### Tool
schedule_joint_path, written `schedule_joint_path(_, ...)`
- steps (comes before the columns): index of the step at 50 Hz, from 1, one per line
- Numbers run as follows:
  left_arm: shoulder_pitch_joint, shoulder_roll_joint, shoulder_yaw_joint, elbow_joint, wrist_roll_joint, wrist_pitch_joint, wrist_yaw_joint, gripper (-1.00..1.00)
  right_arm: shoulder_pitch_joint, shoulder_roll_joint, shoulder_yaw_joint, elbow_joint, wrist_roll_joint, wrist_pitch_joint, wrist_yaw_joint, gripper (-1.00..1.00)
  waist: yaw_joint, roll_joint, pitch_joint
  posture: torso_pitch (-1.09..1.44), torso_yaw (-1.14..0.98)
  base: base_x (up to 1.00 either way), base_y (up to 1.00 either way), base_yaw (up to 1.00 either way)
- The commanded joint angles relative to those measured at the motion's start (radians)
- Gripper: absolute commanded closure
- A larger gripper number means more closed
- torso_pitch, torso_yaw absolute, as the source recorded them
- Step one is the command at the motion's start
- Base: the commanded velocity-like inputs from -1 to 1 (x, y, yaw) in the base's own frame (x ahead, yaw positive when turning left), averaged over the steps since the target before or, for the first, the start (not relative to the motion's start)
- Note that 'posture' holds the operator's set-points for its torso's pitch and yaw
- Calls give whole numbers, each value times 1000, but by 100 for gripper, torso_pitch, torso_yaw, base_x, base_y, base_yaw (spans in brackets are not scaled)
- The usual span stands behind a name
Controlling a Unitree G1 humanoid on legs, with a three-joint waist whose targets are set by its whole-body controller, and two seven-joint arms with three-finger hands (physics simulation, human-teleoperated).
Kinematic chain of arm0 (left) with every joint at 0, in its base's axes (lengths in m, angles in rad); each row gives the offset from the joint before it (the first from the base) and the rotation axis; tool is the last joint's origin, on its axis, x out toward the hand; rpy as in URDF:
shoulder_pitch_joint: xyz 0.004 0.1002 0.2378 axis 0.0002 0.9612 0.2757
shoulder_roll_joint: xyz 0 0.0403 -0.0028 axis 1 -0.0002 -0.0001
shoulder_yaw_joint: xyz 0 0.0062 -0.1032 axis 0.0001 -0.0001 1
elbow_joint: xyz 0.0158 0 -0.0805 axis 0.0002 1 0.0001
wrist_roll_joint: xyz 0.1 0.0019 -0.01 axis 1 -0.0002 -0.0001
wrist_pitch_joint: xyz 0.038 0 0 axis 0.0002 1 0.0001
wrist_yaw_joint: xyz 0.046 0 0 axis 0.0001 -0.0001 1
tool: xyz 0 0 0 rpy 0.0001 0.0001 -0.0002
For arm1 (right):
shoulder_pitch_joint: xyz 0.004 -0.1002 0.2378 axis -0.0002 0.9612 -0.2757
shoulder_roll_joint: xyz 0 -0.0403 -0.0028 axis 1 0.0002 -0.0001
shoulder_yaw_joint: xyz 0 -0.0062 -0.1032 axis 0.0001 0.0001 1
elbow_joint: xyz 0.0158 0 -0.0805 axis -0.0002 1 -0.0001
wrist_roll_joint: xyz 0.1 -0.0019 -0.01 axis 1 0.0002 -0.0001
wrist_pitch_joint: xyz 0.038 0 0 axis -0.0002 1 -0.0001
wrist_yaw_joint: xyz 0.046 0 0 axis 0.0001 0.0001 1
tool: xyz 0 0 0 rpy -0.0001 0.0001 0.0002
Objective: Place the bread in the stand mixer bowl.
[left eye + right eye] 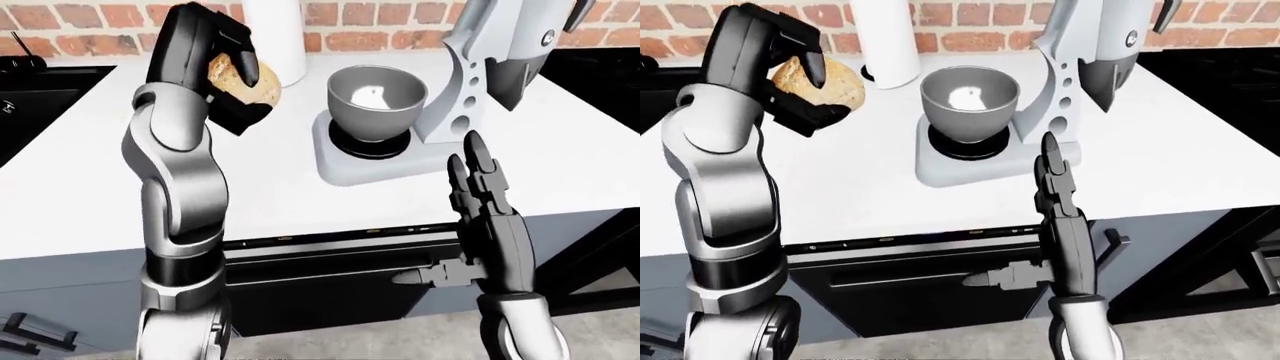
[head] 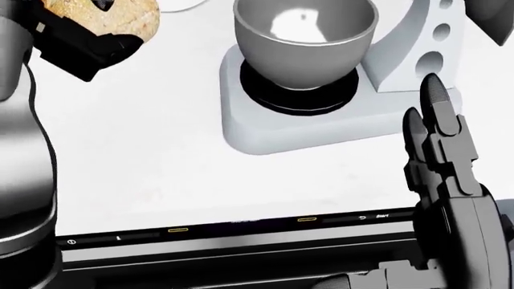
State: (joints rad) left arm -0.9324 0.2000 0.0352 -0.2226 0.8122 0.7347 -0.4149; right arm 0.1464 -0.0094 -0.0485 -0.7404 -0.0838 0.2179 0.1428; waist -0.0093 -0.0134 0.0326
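My left hand is shut on a round tan bread roll and holds it raised above the white counter, left of the mixer. The grey stand mixer stands on the counter with its head tilted up; its grey bowl sits open and empty on the base. The roll is left of the bowl and about level with its rim, apart from it. My right hand is open, fingers pointing up, empty, below the mixer base at the counter's near edge. The head view shows the bowl and the roll close up.
A white cylinder stands on the counter just behind the roll. A brick wall runs along the top. A black stove lies at the left. A dark dishwasher panel sits under the counter edge.
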Motion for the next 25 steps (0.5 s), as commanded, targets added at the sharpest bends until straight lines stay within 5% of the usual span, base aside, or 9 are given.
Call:
schedule_joint_path(1, -45, 3, -3, -23, 11, -21, 10, 100, -12, -2, -3, -45, 3, -26, -2, -100, 0, 0, -21, 0, 0, 0, 0, 0)
schedule_joint_path(25, -269, -77, -46, 206, 6, -77, 53, 100, -2, 1, -16, -46, 11, -35, 7, -100, 1, -8, -19, 0, 0, 0, 0, 0)
